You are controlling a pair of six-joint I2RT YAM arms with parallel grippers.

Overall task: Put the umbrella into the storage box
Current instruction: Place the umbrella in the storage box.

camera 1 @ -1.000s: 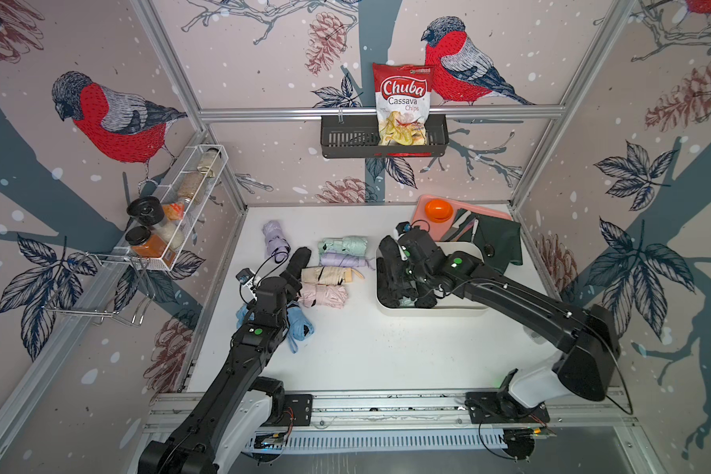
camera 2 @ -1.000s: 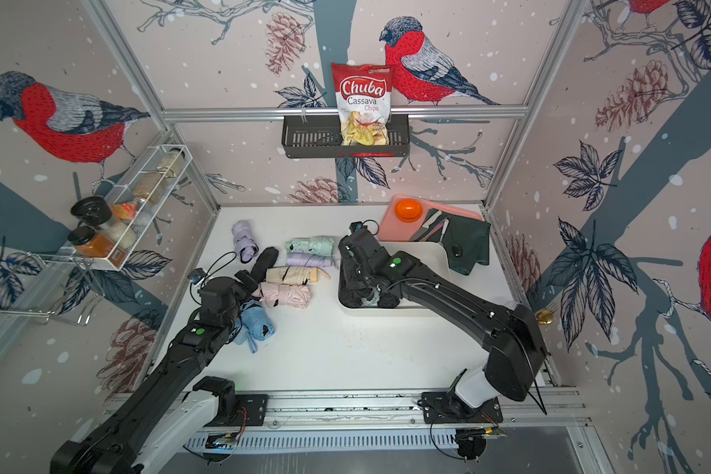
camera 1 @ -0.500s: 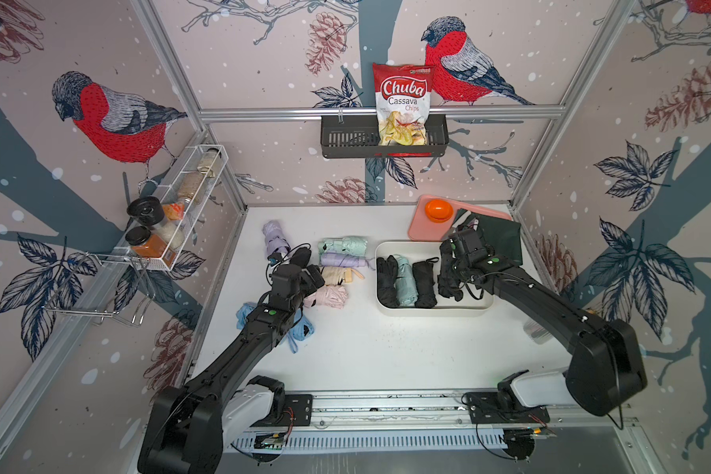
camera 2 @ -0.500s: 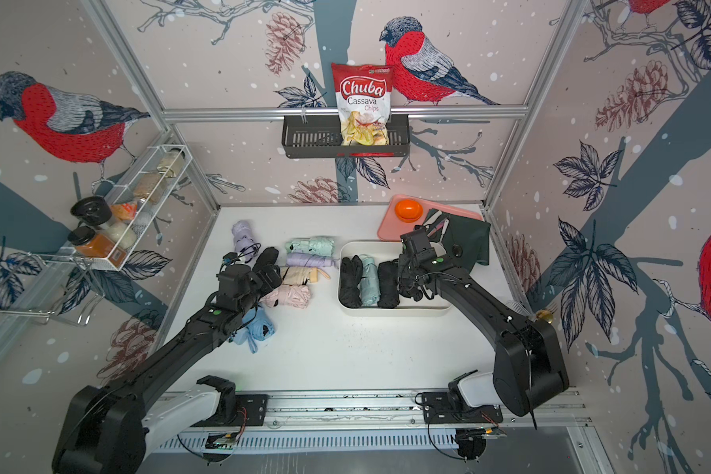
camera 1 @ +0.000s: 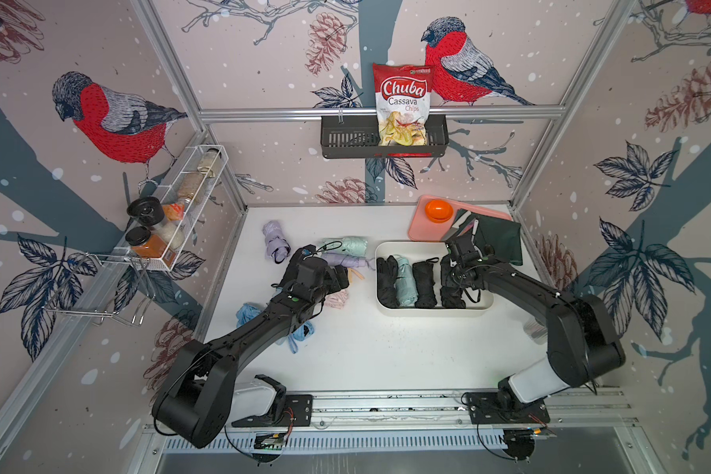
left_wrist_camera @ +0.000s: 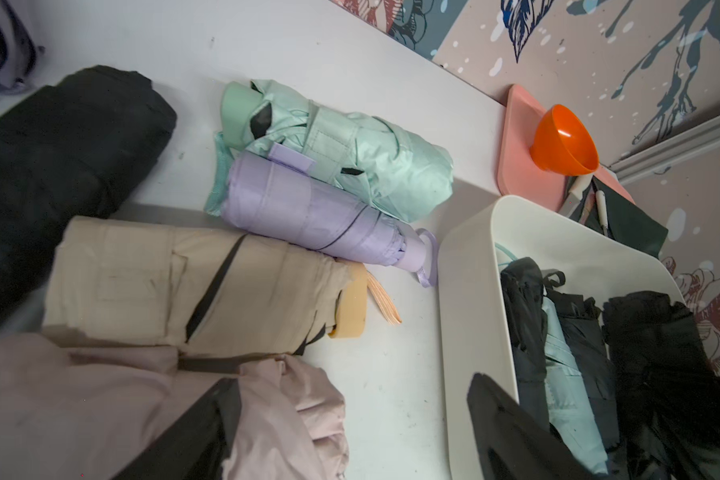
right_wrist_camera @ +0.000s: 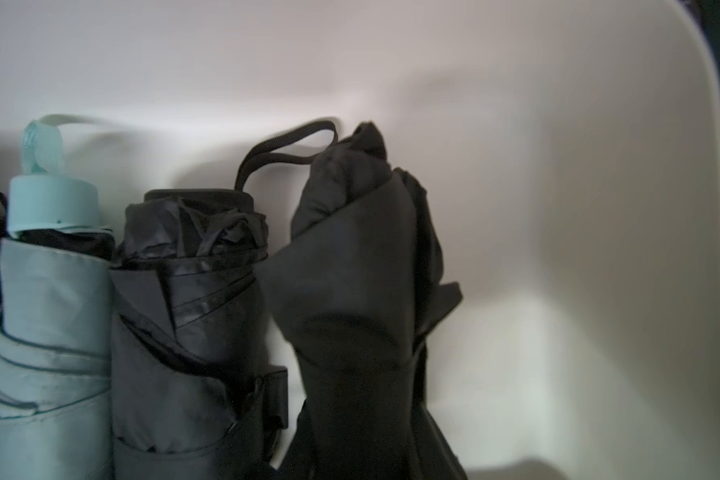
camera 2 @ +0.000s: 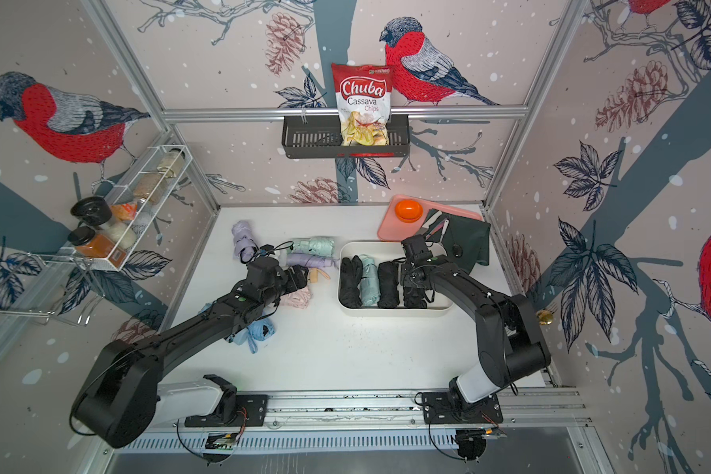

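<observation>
Right gripper [camera 1: 451,274], clamping black umbrella [right_wrist_camera: 350,291], has moved to free end of storage box [camera 1: 436,312]: release due; left gripper [camera 1: 340,279] jaws wide.

Both top views look down from high at 6 o'clock, sharing the whole white tabletop [camera 1: 386,349]. Wrist views, close in, share the cream-white plastic rectangular storage box [left_wrist_camera: 466,299].

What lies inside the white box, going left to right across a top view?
leftmost black umbrella → mint umbrella → middle black umbrella → rightmost black umbrella → bare floor of the storage box
</observation>
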